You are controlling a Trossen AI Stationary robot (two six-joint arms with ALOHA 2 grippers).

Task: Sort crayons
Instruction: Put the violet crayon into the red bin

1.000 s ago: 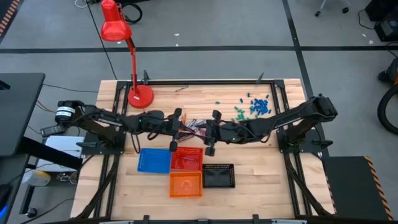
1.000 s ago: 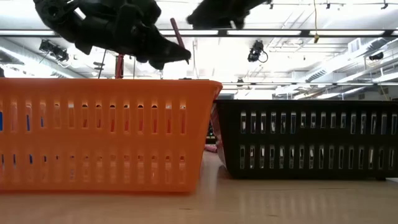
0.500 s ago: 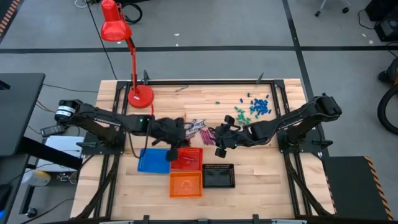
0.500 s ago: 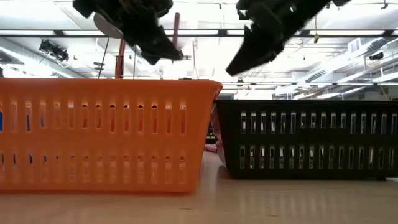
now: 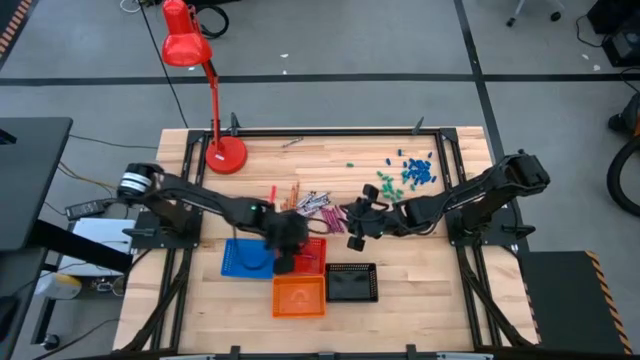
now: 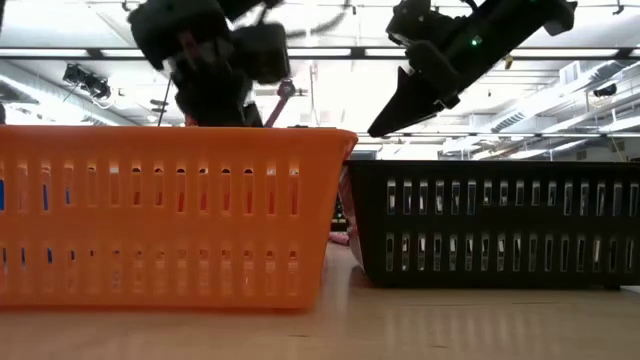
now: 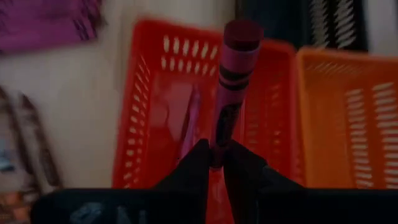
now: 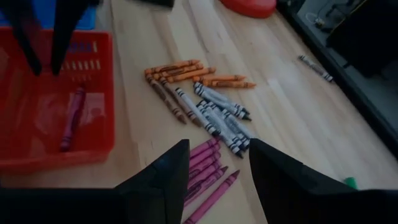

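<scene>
- While the orange tray (image 5: 299,296) and the black tray (image 5: 351,283) sit nearest along the front edge of the table (image 5: 420,290), the action is one row behind them, over the red tray (image 5: 310,256).
- Left gripper (image 7: 214,152) is poised above that red tray, its fingers pinched together on the tip end of a magenta crayon (image 7: 230,81) that stands up between them, flat base pointing away from the fingers.
- Down in the red tray, one magenta crayon (image 8: 73,117) is already lying on the floor of it, so this looks like the drop-off step for the reds.
- Blue tray (image 5: 246,256) is right beside the red one on the left arm's side; the left arm crosses over it, and I can't make out its contents.
- Next move, by my reading: ease the fingers apart so the stick falls inside the red walls, not over the rim toward the orange tray just beside it.
- Right gripper (image 8: 214,163) hangs above the table a little farther back, fingers part open and holding nothing, aimed at the magenta crayons (image 8: 208,168) directly below it.
- Beyond those lie the grey-silver crayons (image 8: 217,118), then the orange crayons (image 8: 186,71), grouped side by side on the bare wood and still unsorted.
- Farthest back, the red lamp (image 5: 200,60) stands at the left rear and small green and blue bits (image 5: 408,172) are scattered at the right rear.
- Plenty left to sort, I'd judge; the right arm looks set to pick a magenta one next.
</scene>
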